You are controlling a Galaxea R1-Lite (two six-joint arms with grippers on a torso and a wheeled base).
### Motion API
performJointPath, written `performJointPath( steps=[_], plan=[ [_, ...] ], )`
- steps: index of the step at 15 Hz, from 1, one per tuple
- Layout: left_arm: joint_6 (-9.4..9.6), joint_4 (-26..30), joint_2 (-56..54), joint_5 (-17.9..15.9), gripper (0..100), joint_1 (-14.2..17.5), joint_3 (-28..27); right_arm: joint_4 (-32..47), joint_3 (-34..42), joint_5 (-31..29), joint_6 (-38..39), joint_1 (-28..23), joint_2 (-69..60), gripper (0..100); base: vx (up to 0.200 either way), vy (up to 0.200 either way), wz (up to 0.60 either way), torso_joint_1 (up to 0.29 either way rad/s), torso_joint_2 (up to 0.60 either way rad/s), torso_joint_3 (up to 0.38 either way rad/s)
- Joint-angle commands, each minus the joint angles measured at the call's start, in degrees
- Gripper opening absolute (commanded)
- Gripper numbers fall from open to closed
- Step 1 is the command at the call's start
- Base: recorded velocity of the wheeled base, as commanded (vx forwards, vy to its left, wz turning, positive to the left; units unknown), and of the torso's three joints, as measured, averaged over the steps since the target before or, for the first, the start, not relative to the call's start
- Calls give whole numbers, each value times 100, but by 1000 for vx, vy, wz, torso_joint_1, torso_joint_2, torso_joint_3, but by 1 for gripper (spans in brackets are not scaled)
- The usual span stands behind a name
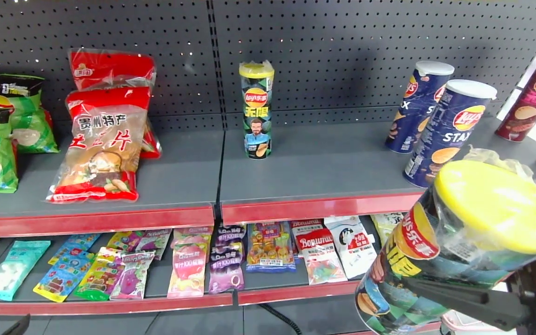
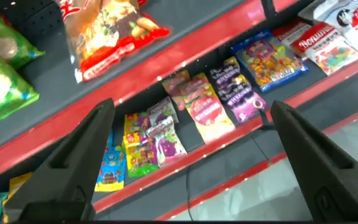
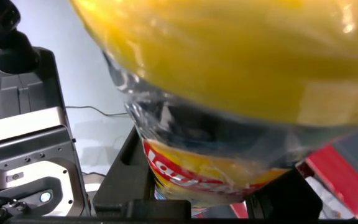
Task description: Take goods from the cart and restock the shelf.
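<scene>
Canister of chips point(image 1: 458, 251), yellow-lidded, film-wrapped, tilted in the right end effector point(image 3: 207, 190), clamped round its body; likely light, crushable, slippery. Left end effector point(image 2: 191, 106) gapes empty.

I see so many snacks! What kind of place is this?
Most likely a shop's snack aisle: a pegboard-backed shelf with red edges, blue chip canisters standing upright on it, and candy packets laid out below.

Six chip cans point(image 1: 256, 111), four big bags point(image 1: 100, 149)
</scene>
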Motion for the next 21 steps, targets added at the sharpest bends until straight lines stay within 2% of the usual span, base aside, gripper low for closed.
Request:
performJointPath(
  steps=[1,5,8,19,21],
  plan=[
    [1,1,13,11,100,1,10,-2,10,1,-6,0,-2,0,200,0,0,7,7,-2],
    [10,1,13,2,100,1,36,-2,10,1,-6,0,-2,0,200,0,0,4,5,6],
    [168,1,-4,-16,100,1,54,-2,36,1,-6,0,-20,0,0,0,0,0,0,0],
    [177,1,57,-51,100,-8,27,-11,63,19,-6,0,-11,0,18,0,0,0,0,0],
    [274,1,136,-112,100,-16,10,-11,63,10,-6,0,-20,0,0,0,0,0,0,0]
  ],
)
